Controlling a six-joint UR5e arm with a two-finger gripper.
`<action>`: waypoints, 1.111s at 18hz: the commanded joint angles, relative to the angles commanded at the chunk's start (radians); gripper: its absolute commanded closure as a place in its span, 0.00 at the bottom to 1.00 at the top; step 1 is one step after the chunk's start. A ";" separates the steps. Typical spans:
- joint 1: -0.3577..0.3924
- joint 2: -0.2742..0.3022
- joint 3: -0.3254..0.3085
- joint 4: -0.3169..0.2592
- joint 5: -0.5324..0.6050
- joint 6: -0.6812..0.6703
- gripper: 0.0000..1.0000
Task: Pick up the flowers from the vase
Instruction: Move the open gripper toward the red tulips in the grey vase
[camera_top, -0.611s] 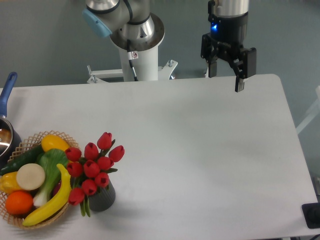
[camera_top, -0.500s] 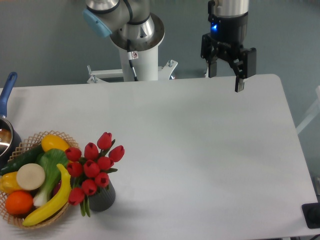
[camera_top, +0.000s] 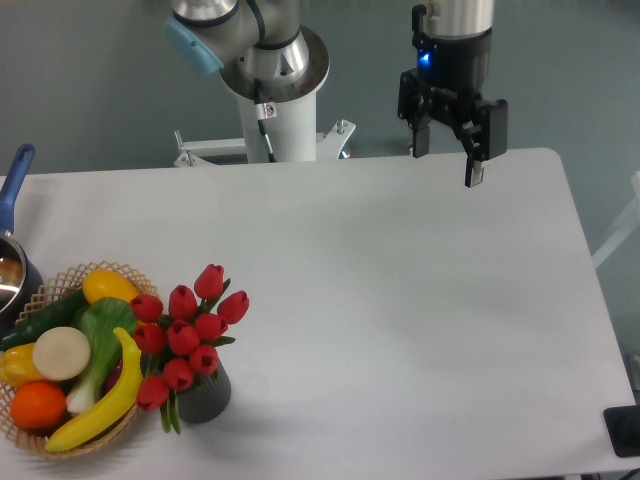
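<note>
A bunch of red tulips (camera_top: 188, 327) with green stems stands in a small dark grey ribbed vase (camera_top: 207, 394) near the table's front left. My gripper (camera_top: 446, 168) hangs open and empty above the table's far right edge, far from the flowers. Its two black fingers (camera_top: 472, 172) point down with a wide gap between them.
A round wicker basket (camera_top: 125, 274) with a banana, an orange and other fruit and vegetables touches the vase's left side. A blue-handled pot (camera_top: 14, 185) sits at the left edge. The arm's white base (camera_top: 272, 118) stands behind the table.
My gripper has shifted slightly left; the flowers, vase and basket have not moved.
</note>
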 joint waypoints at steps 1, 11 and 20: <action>-0.003 0.006 -0.005 0.003 -0.003 -0.034 0.00; -0.023 0.035 -0.180 0.238 -0.189 -0.416 0.00; -0.092 0.037 -0.285 0.236 -0.345 -0.556 0.00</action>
